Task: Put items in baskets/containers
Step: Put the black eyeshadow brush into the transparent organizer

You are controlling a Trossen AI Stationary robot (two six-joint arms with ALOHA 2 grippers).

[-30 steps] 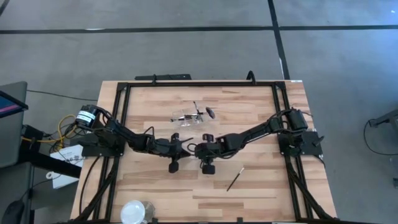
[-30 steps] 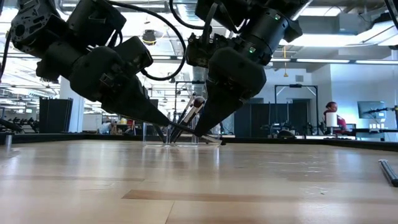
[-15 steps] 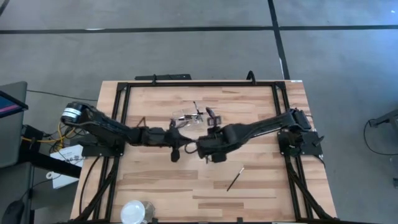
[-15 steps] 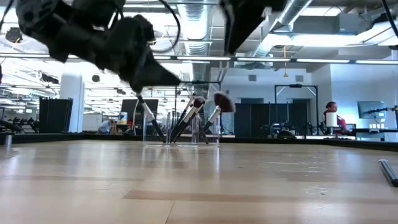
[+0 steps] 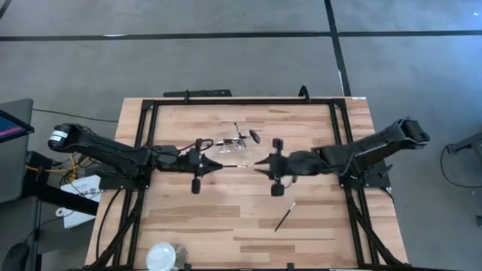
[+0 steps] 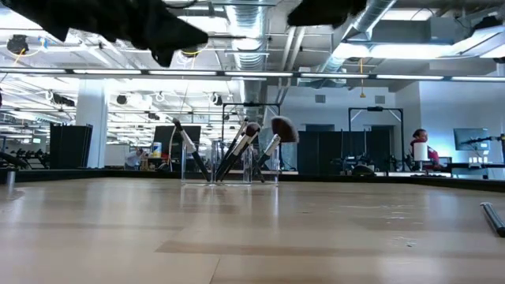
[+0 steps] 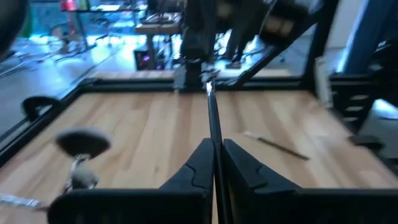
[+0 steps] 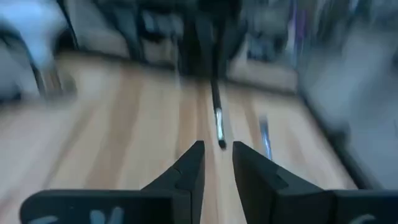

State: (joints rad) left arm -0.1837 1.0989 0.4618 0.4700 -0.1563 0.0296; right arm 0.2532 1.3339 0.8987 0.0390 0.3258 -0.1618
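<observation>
My left gripper (image 5: 216,163) is shut on a slim dark makeup brush (image 5: 235,164), which points level at my right gripper (image 5: 258,163). The right gripper (image 8: 216,152) is slightly open, its fingers standing just short of the brush's bristle tip (image 8: 221,143). Both hang above the table's middle. The clear container (image 5: 232,143) stands beyond them toward the far edge. It holds several brushes that lean on its rim, bristles up, one with a wide fan head (image 6: 282,128). Another brush (image 5: 284,217) lies flat toward the near right. My left gripper pinches the brush's dark handle (image 7: 214,163) between its two fingers. The fingers come level from the table's left and lie along the brush. The brush is lifted clear and sticks out straight ahead, its silver ferrule (image 7: 209,88) at the free end.
A round white and clear object (image 5: 162,256) sits at the near edge, left of centre. A black frame rail (image 5: 241,101) runs round the tabletop. Bare wood lies between the container and the loose brush (image 6: 493,218).
Both grippers have risen from the tabletop near the middle and drawn slightly apart. They have turned level and now face each other. The low view now shows the container unobstructed.
</observation>
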